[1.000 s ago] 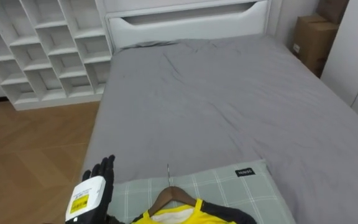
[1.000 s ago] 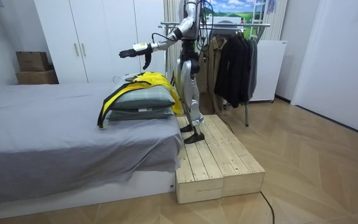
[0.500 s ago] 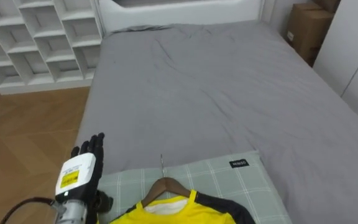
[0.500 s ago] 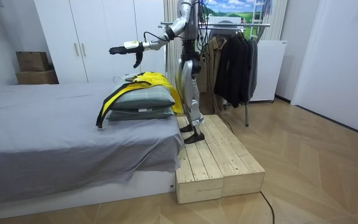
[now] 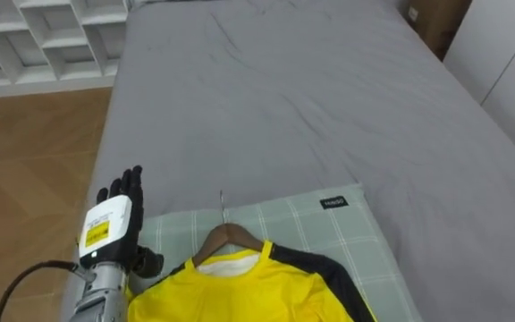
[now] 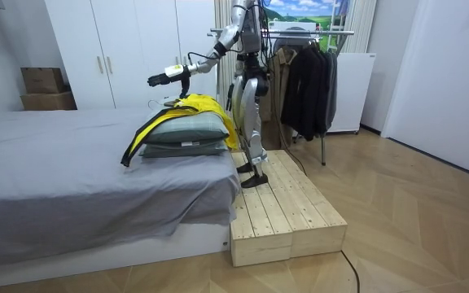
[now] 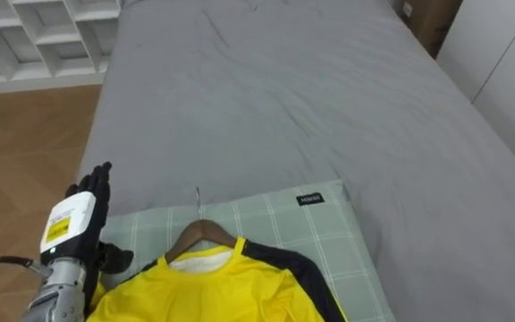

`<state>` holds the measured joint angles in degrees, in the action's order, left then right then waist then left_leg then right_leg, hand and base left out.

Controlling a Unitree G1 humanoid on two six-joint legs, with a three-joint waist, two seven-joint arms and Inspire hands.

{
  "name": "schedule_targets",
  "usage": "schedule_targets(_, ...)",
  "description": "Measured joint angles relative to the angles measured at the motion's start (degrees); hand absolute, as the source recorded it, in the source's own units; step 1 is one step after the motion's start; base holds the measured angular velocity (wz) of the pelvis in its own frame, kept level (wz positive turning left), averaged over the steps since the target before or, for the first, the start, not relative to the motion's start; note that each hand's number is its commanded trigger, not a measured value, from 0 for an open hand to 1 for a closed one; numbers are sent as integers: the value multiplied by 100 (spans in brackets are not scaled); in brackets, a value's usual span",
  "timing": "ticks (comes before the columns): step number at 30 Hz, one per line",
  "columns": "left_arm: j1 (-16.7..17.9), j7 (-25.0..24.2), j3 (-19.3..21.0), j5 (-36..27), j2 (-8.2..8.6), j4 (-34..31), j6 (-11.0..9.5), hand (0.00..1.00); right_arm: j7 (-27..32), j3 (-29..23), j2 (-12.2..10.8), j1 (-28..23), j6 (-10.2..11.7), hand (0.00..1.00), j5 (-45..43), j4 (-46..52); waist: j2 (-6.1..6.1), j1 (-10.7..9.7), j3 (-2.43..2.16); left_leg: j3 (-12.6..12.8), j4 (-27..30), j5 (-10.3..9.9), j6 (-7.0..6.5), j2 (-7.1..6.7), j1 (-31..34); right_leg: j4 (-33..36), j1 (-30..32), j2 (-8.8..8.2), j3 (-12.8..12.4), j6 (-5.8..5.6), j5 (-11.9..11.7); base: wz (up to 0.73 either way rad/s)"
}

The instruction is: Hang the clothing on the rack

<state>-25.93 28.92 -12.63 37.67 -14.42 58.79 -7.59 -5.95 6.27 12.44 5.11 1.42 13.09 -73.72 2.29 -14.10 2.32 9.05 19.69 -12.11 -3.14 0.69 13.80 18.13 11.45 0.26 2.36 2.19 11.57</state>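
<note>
A yellow shirt (image 5: 240, 295) with black sleeves lies on a wooden hanger (image 5: 226, 238), whose metal hook (image 5: 223, 206) points up the bed. Both rest on a green checked pillow (image 5: 329, 234) at the foot of the grey bed (image 5: 284, 107). My left hand (image 5: 114, 213) hovers open, fingers straight, just left of the pillow and level with the hanger. In the room view the same hand (image 6: 165, 77) reaches out above the shirt (image 6: 190, 110). I stand on a wooden platform (image 6: 279, 212) at the bed's foot.
Behind me stands a clothes rack (image 6: 308, 32) with dark garments (image 6: 304, 81) hanging on it. White cubby shelves (image 5: 25, 36) and wooden floor (image 5: 25, 152) lie left of the bed. A cardboard box (image 5: 427, 18) and a white wardrobe (image 5: 508, 63) are on its right.
My view has tipped down, so more of the shirt shows. My left arm first reached further over the bed, then lowered a little toward the pillow, staying open.
</note>
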Motion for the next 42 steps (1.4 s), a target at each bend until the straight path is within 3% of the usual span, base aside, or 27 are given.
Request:
schedule_targets(5,-250,-203,-169,-2,-1,200,-1,0,-54,56,-127,218,41,0,20,-47,-14,-137,31,1,232,3,-11,32,376,187,326,-11,97,10,-6,9)
schedule_targets(6,-317,-252,-178,-8,1,200,-1,0,-54,70,-130,241,51,0,24,-62,-24,-148,77,5,298,4,-13,43,456,243,398,-10,93,10,-6,4)
schedule_targets(9,-439,-386,-188,-245,10,203,-10,0,-48,95,-115,298,98,0,54,-56,0,-173,140,23,368,8,-38,48,631,382,621,-13,70,10,-6,-5)
schedule_targets(12,-586,-602,-344,-655,30,440,-33,0,-48,244,-116,316,100,0,146,-68,23,-210,158,42,406,13,-45,56,705,486,717,-23,89,19,13,1)
schedule_targets(18,-595,-1129,-402,-1003,38,607,-33,0,-36,265,-96,342,106,0,302,-67,45,-312,166,247,596,21,-64,88,962,801,1040,-117,157,37,204,7)
schedule_targets(24,-704,-1337,-581,-1124,18,609,-30,0,-26,388,-84,498,107,0,584,-53,89,-295,196,328,810,1,-78,73,1223,1250,1430,-185,98,52,309,-1)
schedule_targets(30,-729,-1449,-575,-1121,12,610,-33,0,-12,499,-58,498,116,0,582,-10,49,-298,220,374,929,1,-78,40,1273,1568,1577,-267,101,90,498,1)
schedule_targets(42,-730,-1720,-573,-1120,23,731,-32,0,-48,660,64,523,103,0,514,-52,-12,-319,230,440,999,2,-77,66,1356,1616,1660,-268,88,94,503,0)
